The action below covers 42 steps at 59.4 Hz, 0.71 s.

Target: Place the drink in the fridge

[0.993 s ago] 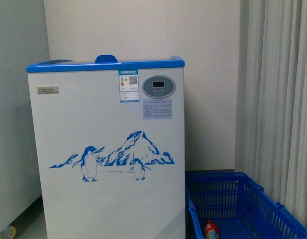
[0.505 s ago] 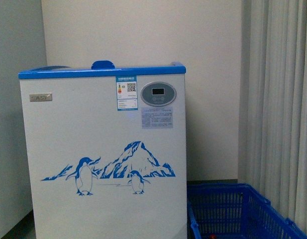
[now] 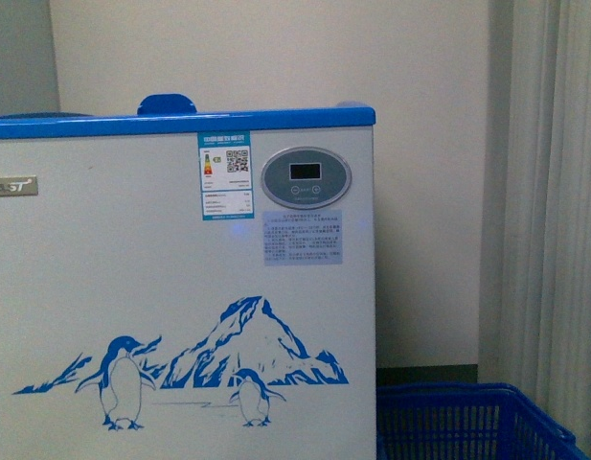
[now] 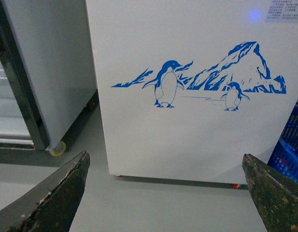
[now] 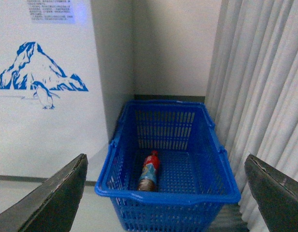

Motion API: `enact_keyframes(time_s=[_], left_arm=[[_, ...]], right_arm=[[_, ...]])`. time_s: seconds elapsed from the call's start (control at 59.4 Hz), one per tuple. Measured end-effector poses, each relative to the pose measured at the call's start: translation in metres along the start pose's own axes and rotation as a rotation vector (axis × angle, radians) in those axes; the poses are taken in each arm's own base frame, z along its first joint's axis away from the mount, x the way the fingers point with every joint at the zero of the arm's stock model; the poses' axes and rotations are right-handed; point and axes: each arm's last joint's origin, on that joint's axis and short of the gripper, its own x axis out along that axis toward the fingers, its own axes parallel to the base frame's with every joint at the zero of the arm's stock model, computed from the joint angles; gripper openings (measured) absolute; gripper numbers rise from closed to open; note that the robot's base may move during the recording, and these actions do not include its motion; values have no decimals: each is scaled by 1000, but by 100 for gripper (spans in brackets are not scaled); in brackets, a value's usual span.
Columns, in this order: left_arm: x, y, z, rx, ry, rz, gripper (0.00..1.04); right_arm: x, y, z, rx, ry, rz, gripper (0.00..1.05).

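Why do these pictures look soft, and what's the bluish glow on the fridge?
Front view: flat, even light, soft; a faint blue glow on the fridge below its label, source unseen. Left wrist view: that glow is a bright spot; the open left gripper, near the lens, is blurred. Right wrist view: the drink in the blue basket is small and soft, lettering unreadable.
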Motion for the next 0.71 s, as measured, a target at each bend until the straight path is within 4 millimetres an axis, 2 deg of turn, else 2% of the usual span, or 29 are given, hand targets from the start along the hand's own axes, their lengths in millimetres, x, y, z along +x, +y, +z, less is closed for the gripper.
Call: enact_keyframes(time_s=[0.707], left_arm=[[0,0,0,0,-1,1,97]], right_arm=[[0,0,0,0,0,0,97]])
